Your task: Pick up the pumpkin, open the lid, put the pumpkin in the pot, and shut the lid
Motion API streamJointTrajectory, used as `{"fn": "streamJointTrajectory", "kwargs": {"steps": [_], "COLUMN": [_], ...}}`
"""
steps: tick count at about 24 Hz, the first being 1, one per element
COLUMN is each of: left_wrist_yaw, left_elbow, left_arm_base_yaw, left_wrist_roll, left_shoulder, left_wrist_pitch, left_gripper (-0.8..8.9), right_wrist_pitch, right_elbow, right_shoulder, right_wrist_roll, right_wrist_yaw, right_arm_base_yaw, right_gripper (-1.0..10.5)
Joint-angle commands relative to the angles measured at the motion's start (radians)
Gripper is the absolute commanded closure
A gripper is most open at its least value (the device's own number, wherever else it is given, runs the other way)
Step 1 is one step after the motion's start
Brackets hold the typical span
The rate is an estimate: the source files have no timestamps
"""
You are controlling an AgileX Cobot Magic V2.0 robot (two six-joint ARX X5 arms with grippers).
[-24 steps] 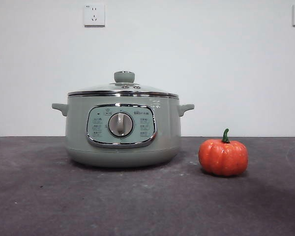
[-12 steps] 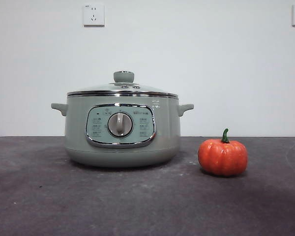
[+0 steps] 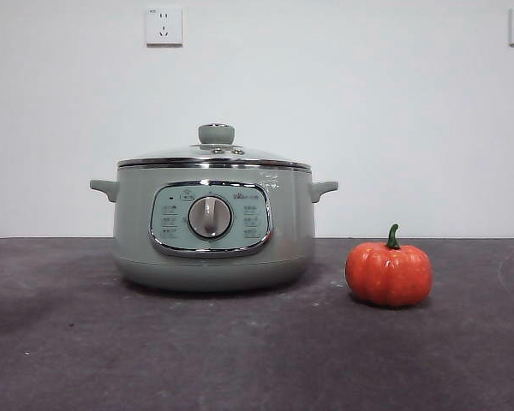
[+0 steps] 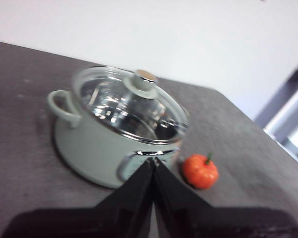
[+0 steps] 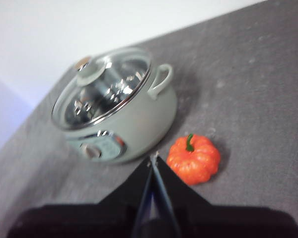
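The sage-green pot point(image 3: 212, 224) stands on the dark table left of centre, its control panel facing the front camera. The glass lid point(image 3: 214, 154) with its green knob point(image 3: 216, 134) sits closed on it. The orange pumpkin point(image 3: 388, 272) with a green stem stands on the table to the right of the pot, apart from it. My left gripper point(image 4: 153, 161) is shut and empty, held above the table short of the pot point(image 4: 109, 134). My right gripper point(image 5: 154, 159) is shut and empty, above the table near the pumpkin point(image 5: 193, 158). Neither gripper shows in the front view.
A white wall with two sockets point(image 3: 164, 26) stands behind the table point(image 3: 257, 360). The pot point(image 5: 116, 116) and lid point(image 4: 131, 101) show in both wrist views, and the pumpkin point(image 4: 200, 170) shows in the left one too.
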Motion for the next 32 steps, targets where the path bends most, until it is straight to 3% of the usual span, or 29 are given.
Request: {"fn": "streamJointTrajectory", "kwargs": {"steps": [1,8,16,17,18,20,21,22,23,32], "left_wrist_yaw": [0.051,0.132,0.12,0.12,0.118,0.081,0.057,0.041,0.041,0.043], "left_elbow": [0.072,0.227,0.313,0.313,0.313,0.313,0.313,0.313,0.313,0.343], "left_arm_base_yaw": [0.002,-0.015,-0.056,-0.056,-0.056,-0.056,-0.058,-0.058,-0.058,-0.058], "left_wrist_roll": [0.113,0.225,0.341,0.339,0.339,0.338,0.337,0.335,0.335,0.335], "left_shoulder": [0.06,0.2,0.285,0.285,0.285,0.285,0.285,0.285,0.285,0.285], "left_wrist_pitch": [-0.052,-0.19,-0.398,-0.397,-0.397,-0.396,-0.397,-0.398,-0.399,-0.401], "left_gripper": [8.22,8.22,8.11,7.78,6.22,1.49,0.49,0.51,0.51,0.52], "right_wrist_pitch": [-0.142,-0.443,-0.57,-0.57,-0.57,-0.57,-0.57,-0.57,-0.57,-0.542], "right_elbow": [0.152,0.439,0.532,0.532,0.532,0.532,0.532,0.532,0.532,0.532], "right_shoulder": [0.084,0.26,0.341,0.343,0.342,0.342,0.342,0.343,0.345,0.41], "right_wrist_roll": [-0.165,-0.364,-0.404,-0.403,-0.398,-0.379,-0.359,-0.34,-0.338,-0.34], "right_wrist_yaw": [-0.01,-0.006,0.0,-0.001,-0.003,-0.002,-0.003,-0.003,-0.003,0.006], "right_arm_base_yaw": [0.014,0.06,0.101,0.105,0.109,0.113,0.114,0.114,0.114,0.188], "right_gripper": [9.6,9.6,9.6,9.4,9.0,6.0,3.8,2.3,2.1,2.2]}}
